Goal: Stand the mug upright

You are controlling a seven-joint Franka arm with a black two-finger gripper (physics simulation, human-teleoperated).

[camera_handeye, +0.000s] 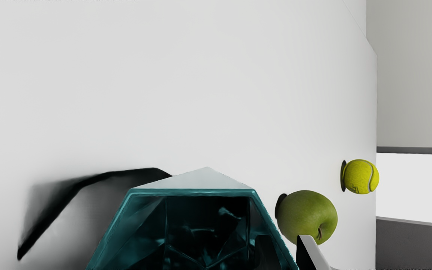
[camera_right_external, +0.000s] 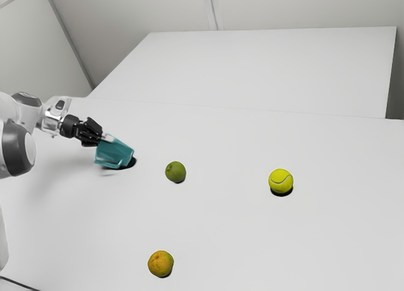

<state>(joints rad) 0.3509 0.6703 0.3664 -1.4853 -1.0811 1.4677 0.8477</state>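
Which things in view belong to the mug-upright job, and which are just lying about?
Job:
- teal faceted mug, tilted
- black two-finger gripper, at the mug

Just lying about:
- round green apple, nearest the mug
- fuzzy yellow-green tennis ball
- round orange-yellow fruit

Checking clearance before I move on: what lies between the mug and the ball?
The apple lies between the mug and the ball, apart from both, as the exterior view shows.
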